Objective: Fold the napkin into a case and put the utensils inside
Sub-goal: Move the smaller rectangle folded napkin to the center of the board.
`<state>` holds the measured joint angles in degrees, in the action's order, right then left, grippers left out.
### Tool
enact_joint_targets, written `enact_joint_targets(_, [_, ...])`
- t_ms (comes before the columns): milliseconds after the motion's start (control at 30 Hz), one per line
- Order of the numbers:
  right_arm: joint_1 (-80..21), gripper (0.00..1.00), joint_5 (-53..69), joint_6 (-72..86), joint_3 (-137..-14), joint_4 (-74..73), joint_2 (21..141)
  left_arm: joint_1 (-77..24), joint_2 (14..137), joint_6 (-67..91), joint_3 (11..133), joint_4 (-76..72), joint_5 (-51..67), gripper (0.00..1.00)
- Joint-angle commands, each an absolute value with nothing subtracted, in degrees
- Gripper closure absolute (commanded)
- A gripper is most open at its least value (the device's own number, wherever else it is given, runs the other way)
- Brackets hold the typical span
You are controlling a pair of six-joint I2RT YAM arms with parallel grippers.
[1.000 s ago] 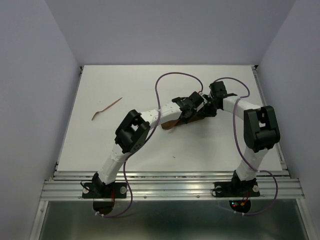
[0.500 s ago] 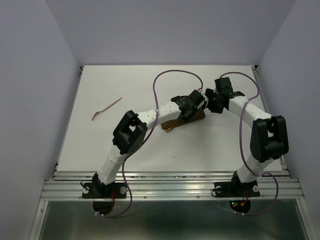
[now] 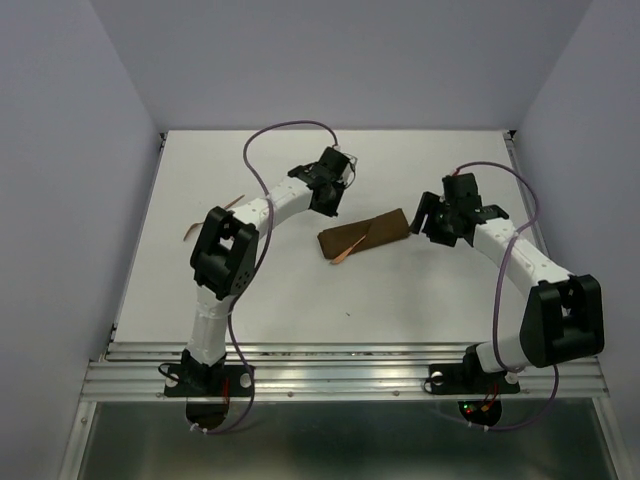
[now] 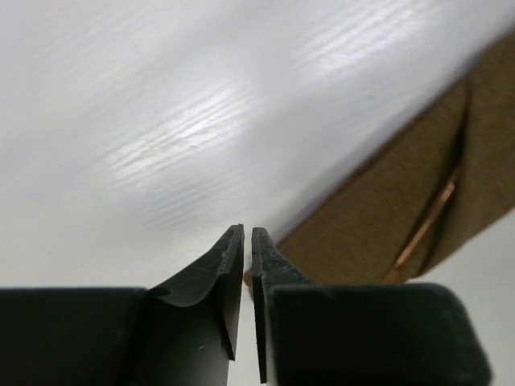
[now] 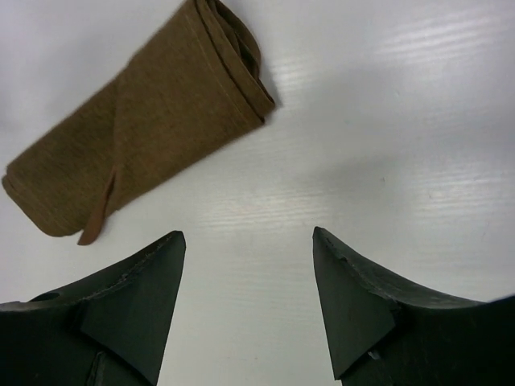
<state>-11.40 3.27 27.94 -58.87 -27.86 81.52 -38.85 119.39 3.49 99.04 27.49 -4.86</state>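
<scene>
White tabletop (image 3: 250,290), pale walls around. Cloth case (image 3: 372,232) folded, lying just ahead and to the left of right gripper (image 5: 244,233), not touching; fingers wide apart, empty. Left gripper (image 4: 248,233) hovering with case off to its right; fingers nearly together, thin slit, nothing between. Inside case: tucked stick (image 4: 426,221), tip poking out at end farther from right gripper. Loose stick (image 3: 189,234) on table, well apart from left gripper, partly hidden behind that arm. Likely step: fetch loose stick. Spread fingers first, straddle mid-length, pinch low against table; steady case mouth with right gripper.
</scene>
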Motion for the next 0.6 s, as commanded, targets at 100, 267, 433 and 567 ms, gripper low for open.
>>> enact_joint_targets(100, [-11.95, 0.31, 6.06, 31.02, -52.21, -28.92, 77.78, -35.16, 119.88, 10.28, 97.30, 23.64, -0.62, 1.00])
enact_joint_targets(267, [-12.48, 0.31, 5.89, 31.20, -51.24, -29.44, 77.61, -34.89, 122.87, 13.44, 96.24, 24.52, -0.35, 1.00])
enact_joint_targets(433, [-12.48, 0.31, 5.89, 31.11, -52.38, -29.71, 78.48, -34.98, 119.55, 16.34, 87.66, 21.19, 2.46, 1.00])
enact_joint_targets(567, [-13.00, 0.32, 6.15, 31.11, -52.65, -29.09, 79.62, -35.77, 115.07, 18.28, 80.35, 18.38, 5.71, 1.00])
